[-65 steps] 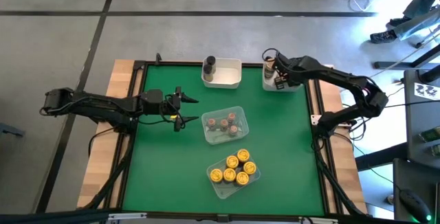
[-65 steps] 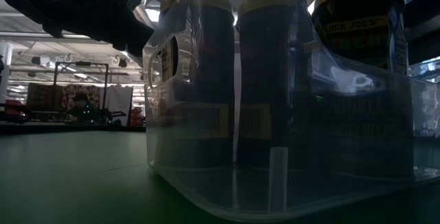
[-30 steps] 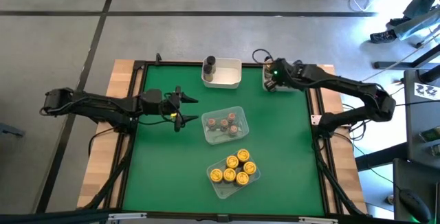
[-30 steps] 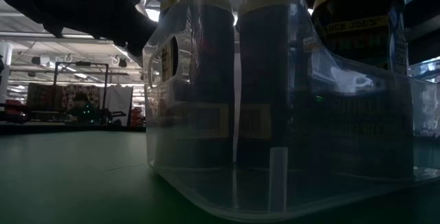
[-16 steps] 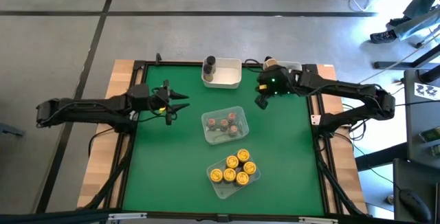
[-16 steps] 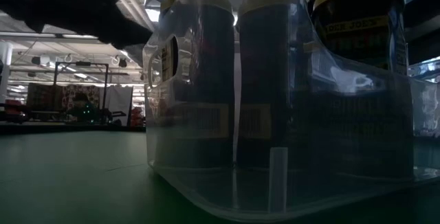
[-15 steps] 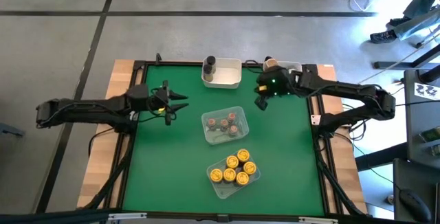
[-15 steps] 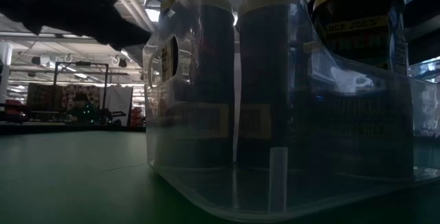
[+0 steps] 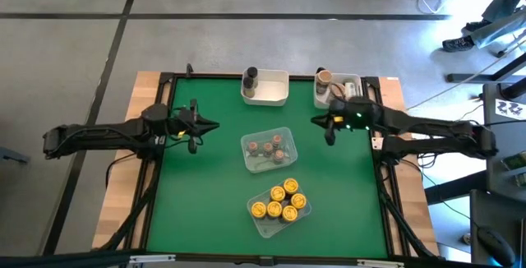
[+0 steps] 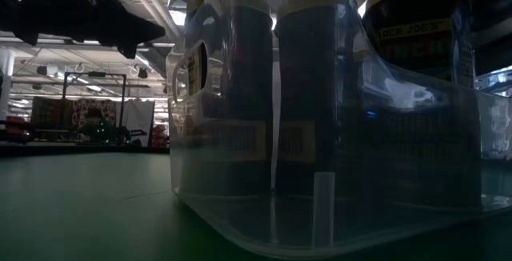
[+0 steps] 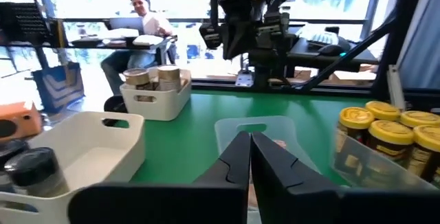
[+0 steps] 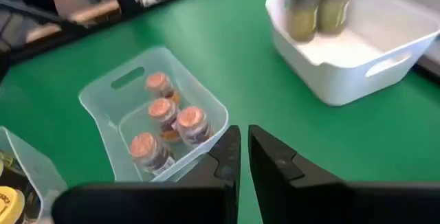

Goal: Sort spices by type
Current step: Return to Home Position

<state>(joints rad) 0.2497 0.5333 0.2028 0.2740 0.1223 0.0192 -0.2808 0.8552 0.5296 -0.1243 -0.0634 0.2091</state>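
Several reddish-brown-topped spice jars (image 9: 267, 147) stand in a clear tray (image 9: 283, 132) at the table's middle. Several yellow-lidded jars (image 9: 279, 201) fill a second clear tray (image 9: 265, 224) nearer the front. Two dark-lidded jars stand in the back white bin (image 9: 271, 91). Tan-lidded jars (image 9: 324, 78) stand in the back-right white bin (image 9: 339, 99). My left gripper (image 9: 197, 126) hovers shut and holds nothing, left of the middle tray. My right gripper (image 9: 322, 126) hovers shut and holds nothing, right of that tray and in front of the back-right bin.
Bare green mat lies along the table's left side and near right corner. In the left wrist view a person (image 11: 141, 7) sits at a desk beyond the table. In the low view, the yellow-jar tray (image 10: 320, 133) fills most of the picture.
My left gripper has shut on nothing and drawn back toward the table's left edge. My right gripper, shut throughout, has come away from the back-right bin toward the table's near edge and tipped up from pointing steeply down to a shallow slant. No jar has moved.
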